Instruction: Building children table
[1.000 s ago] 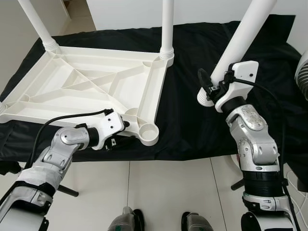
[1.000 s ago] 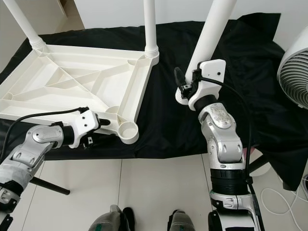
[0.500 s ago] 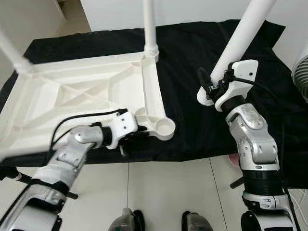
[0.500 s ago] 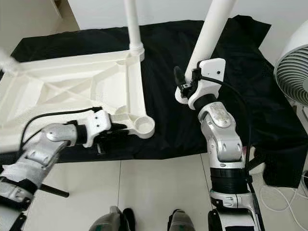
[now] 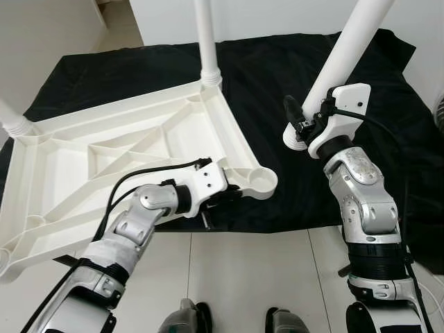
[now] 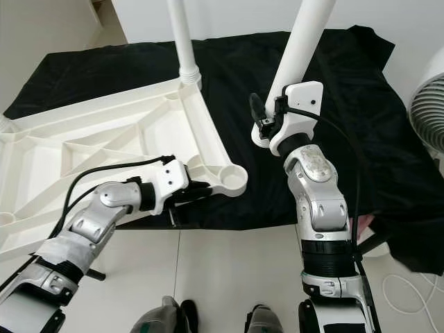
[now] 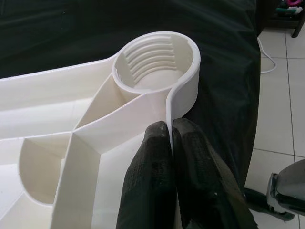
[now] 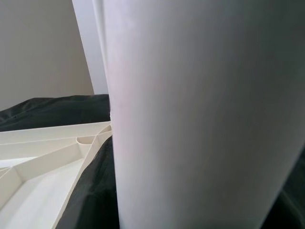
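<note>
Pinching the upturned tabletop (image 5: 125,152) rim just behind its empty threaded socket (image 7: 157,59), the left gripper (image 7: 171,143) drags it to the right while the right gripper (image 5: 303,125), clamped on the loose leg (image 5: 340,55), must likely bring its threaded end over that socket.

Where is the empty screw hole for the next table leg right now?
The empty threaded socket sits at the upturned tabletop's near corner, beside the left gripper pinching that rim, left of the leg in the right gripper.

The loose leg (image 5: 341,57) runs out past the top edge at 1 o'clock, its upper end unseen. The tabletop (image 5: 104,159) is cut off at 9 o'clock. The right gripper's (image 5: 300,128) fingers sit behind the leg, their gap hidden.
</note>
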`<state>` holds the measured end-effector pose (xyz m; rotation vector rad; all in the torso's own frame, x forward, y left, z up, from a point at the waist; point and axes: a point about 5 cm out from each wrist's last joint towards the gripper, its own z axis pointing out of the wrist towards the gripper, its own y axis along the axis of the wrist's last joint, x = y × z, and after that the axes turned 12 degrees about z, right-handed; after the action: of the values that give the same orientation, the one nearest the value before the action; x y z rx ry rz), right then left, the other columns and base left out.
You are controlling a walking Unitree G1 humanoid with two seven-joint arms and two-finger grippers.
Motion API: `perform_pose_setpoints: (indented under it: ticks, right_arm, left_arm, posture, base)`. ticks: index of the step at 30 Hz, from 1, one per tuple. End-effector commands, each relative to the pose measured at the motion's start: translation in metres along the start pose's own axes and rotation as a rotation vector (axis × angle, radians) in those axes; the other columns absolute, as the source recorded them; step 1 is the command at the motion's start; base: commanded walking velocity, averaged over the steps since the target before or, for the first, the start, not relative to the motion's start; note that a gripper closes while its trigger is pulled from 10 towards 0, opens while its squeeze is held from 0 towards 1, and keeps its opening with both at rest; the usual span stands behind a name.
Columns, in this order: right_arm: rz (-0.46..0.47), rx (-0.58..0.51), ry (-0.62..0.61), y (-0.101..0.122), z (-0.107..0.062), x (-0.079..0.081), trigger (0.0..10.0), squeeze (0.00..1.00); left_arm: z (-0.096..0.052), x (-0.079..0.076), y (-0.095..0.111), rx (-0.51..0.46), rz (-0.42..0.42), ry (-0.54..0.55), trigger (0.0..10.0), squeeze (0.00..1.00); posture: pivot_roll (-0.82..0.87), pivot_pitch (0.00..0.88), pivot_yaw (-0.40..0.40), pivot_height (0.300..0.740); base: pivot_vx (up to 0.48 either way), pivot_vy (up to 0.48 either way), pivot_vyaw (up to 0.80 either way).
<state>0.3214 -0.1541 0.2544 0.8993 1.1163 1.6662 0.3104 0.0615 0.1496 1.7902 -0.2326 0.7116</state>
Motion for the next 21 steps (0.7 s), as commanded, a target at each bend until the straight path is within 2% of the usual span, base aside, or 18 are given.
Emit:
perform_pose_setpoints:
  ticks: [1,3,4,7,8,9,10,13,15,16,19,21]
  right_arm:
    - [0.001,-0.011,0.01,0.001,0.001,0.004,10.0,0.0]
    - [0.007,-0.01,0.006,0.001,0.0,0.005,10.0,0.0]
    - [0.013,-0.008,0.003,0.0,0.0,0.005,10.0,0.0]
    - [0.025,-0.002,0.005,-0.002,-0.001,0.007,10.0,0.0]
    - [0.028,0.0,0.009,-0.003,-0.001,0.008,10.0,0.0]
    - [0.029,0.001,0.011,-0.003,-0.002,0.009,10.0,0.0]
    - [0.025,0.003,0.019,-0.005,-0.002,0.01,10.0,0.0]
    - [0.028,0.003,0.038,-0.007,-0.003,0.013,10.0,0.0]
    - [0.028,0.003,0.038,-0.007,-0.003,0.013,10.0,0.0]
    - [0.04,0.006,0.059,-0.011,-0.006,0.019,10.0,0.0]
    - [0.045,0.008,0.068,-0.013,-0.007,0.022,10.0,0.0]
    - [0.058,0.011,0.079,-0.016,-0.008,0.027,10.0,0.0]
  left_arm:
    - [0.007,-0.005,0.004,-0.033,-0.013,0.051,10.0,0.0]
    - [0.008,-0.008,0.008,-0.056,-0.021,0.034,10.0,0.0]
    - [0.008,-0.01,0.011,-0.074,-0.043,0.032,10.0,1.0]
    - [0.008,-0.008,0.021,-0.093,-0.057,0.061,10.0,1.0]
    - [0.008,-0.004,0.026,-0.1,-0.058,0.089,10.0,0.67]
    - [0.008,-0.002,0.029,-0.104,-0.057,0.109,10.0,0.67]
    - [0.006,0.002,0.036,-0.114,-0.055,0.144,10.0,0.0]
    - [0.001,0.012,0.048,-0.147,-0.068,0.211,10.0,0.0]
    - [0.001,0.012,0.048,-0.147,-0.068,0.211,10.0,0.0]
    - [-0.008,0.023,0.06,-0.17,-0.098,0.287,10.0,0.0]
    - [-0.012,0.026,0.064,-0.175,-0.103,0.318,10.0,0.0]
    - [-0.023,0.029,0.068,-0.172,-0.124,0.359,10.0,0.0]
  posture:
    - [-0.05,0.154,0.147,0.74]
    - [-0.05,0.156,0.15,0.74]
    - [-0.05,0.158,0.151,0.74]
    - [-0.05,0.159,0.152,0.74]
    - [-0.05,0.159,0.152,0.74]
    - [-0.04,0.164,0.152,0.74]
    - [-0.04,0.165,0.154,0.74]
    - [-0.04,0.166,0.154,0.74]
    - [-0.04,0.166,0.154,0.74]
    - [-0.04,0.163,0.156,0.74]
    - [-0.04,0.157,0.151,0.74]
    - [-0.04,0.155,0.148,0.74]
  base:
    - [0.0,0.0,0.0]
    - [0.0,0.0,0.0]
    - [0.0,0.0,0.0]
    - [0.0,0.0,0.0]
    - [0.0,0.0,0.0]
    - [0.0,0.0,0.0]
    - [0.0,0.0,0.0]
    - [0.0,0.0,0.0]
    - [0.0,0.0,0.0]
    - [0.0,0.0,0.0]
    - [0.0,0.0,0.0]
    - [0.0,0.0,0.0]
